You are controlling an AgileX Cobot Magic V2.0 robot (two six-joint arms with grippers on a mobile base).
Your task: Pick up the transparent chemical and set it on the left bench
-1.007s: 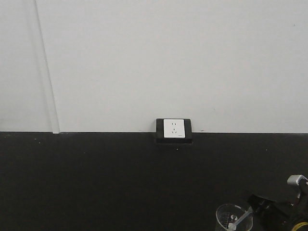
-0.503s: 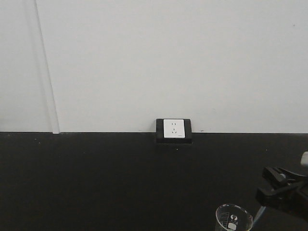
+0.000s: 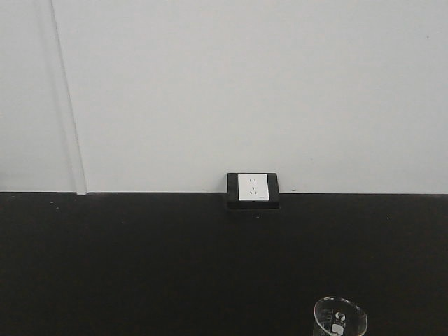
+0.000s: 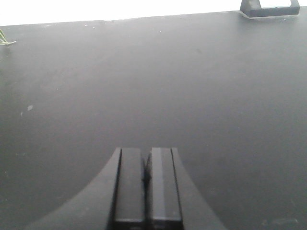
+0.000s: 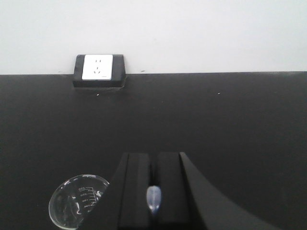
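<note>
In the right wrist view my right gripper (image 5: 154, 155) is shut on the transparent chemical (image 5: 153, 197), a slim colourless dropper. Only its rounded bulb shows between the black fingers, and the rest is hidden. The gripper hangs above the black countertop, just right of the clear glass beaker (image 5: 76, 201). In the left wrist view my left gripper (image 4: 146, 151) is shut and empty over bare black countertop (image 4: 153, 86). Neither gripper shows in the front view. The left bench with white bins is out of view.
The beaker (image 3: 339, 318) stands at the front right of the black countertop (image 3: 140, 266). A white wall socket (image 3: 253, 187) in a black frame sits against the white wall, and it also shows in the right wrist view (image 5: 97, 67).
My right gripper lifted the transparent dropper out of the beaker, rose to the right, and has left the front view. The beaker stays in place.
</note>
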